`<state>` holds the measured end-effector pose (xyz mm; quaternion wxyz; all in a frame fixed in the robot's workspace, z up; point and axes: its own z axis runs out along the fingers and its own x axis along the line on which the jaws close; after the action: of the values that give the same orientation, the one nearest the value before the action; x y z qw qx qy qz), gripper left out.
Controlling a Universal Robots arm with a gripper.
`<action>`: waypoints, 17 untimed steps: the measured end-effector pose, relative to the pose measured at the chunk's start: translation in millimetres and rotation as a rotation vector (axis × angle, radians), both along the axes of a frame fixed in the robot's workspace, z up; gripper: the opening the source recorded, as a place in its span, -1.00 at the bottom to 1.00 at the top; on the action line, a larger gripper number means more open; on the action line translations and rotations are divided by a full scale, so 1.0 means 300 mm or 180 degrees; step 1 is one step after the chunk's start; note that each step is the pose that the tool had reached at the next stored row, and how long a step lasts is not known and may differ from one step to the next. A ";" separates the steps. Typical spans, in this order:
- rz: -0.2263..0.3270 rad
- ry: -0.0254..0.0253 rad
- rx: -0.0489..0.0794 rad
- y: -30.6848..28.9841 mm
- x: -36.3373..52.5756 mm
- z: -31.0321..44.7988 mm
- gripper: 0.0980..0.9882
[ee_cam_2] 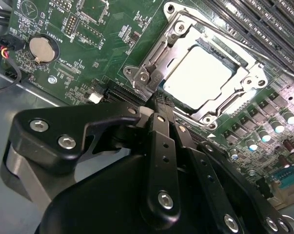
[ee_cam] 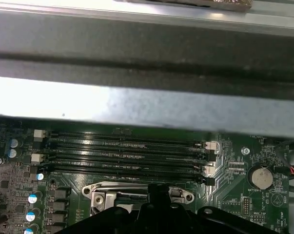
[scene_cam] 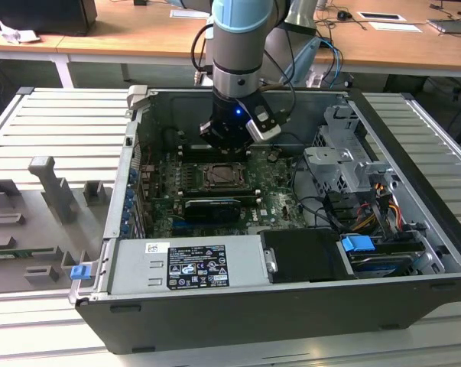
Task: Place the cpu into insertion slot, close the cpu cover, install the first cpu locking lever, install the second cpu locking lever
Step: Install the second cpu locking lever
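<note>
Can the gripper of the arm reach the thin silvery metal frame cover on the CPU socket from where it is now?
Probably yes. In the second wrist view the gripper sits right at the edge of the thin silvery metal frame cover, which lies flat around the pale square CPU. Nothing stands between them.

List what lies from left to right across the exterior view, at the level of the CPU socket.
Grey moulded fixture tray → case's left wall → cpu cover closed over the socket, under the gripper → drive cage → ribbed table surface.
</note>
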<state>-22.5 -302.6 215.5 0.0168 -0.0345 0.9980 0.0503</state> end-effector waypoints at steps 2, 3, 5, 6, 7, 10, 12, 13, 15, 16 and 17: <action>-0.0001 0.0000 0.0000 -0.002 0.000 0.000 -0.98; -0.0001 0.0000 0.0000 -0.002 0.000 0.000 -0.98; 0.0000 0.0000 0.0000 -0.003 0.000 0.001 -0.98; 0.0000 0.0001 -0.0001 -0.003 0.000 0.002 -0.98; 0.0000 0.0000 0.0000 -0.003 0.000 0.005 -0.98; 0.0000 0.0000 0.0000 -0.002 0.000 0.013 -0.98; 0.0000 -0.0001 0.0001 -0.002 0.000 0.014 -0.98; 0.0000 0.0000 0.0000 -0.002 0.000 0.015 -0.98; -0.0001 0.0000 0.0000 -0.003 0.000 0.017 -0.98; -0.0001 0.0000 0.0000 -0.004 0.000 0.017 -0.98; -0.0001 0.0000 0.0000 -0.005 0.000 0.018 -0.98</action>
<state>-22.5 -304.0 220.7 0.0168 -0.0343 0.9980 0.0502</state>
